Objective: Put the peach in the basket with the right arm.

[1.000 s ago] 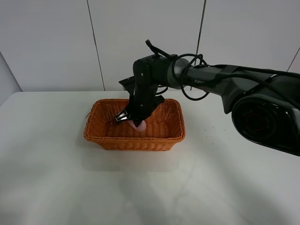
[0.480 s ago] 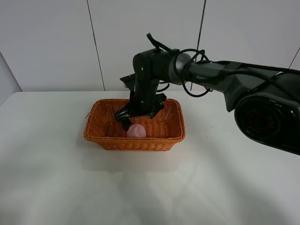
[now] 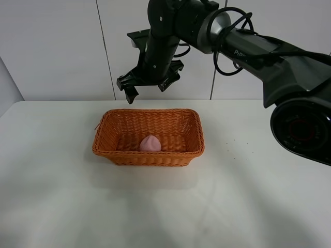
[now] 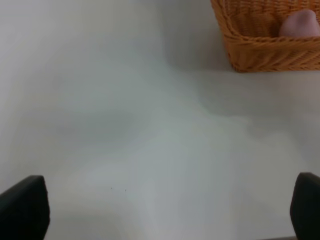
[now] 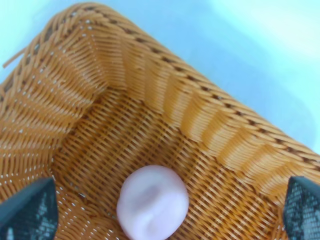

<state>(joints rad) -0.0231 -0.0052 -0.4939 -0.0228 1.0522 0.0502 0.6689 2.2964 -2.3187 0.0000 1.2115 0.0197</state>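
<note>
Peach (image 3: 150,143) is seen lying inside the basket (image 3: 149,156), near its front wall, on the counter (image 3: 62,196). The right arm's fingers (image 3: 127,89) are held spread wide and empty, well above the basket. The left arm's fingers (image 4: 22,207) are likewise spread wide, low over the counter.

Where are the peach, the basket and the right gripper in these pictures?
peach (image 3: 150,143): exterior high view, middle of the fruit.
basket (image 3: 124,156): exterior high view, its front wall.
right gripper (image 3: 146,92): exterior high view, midway between its open jaws, above the basket.
</note>
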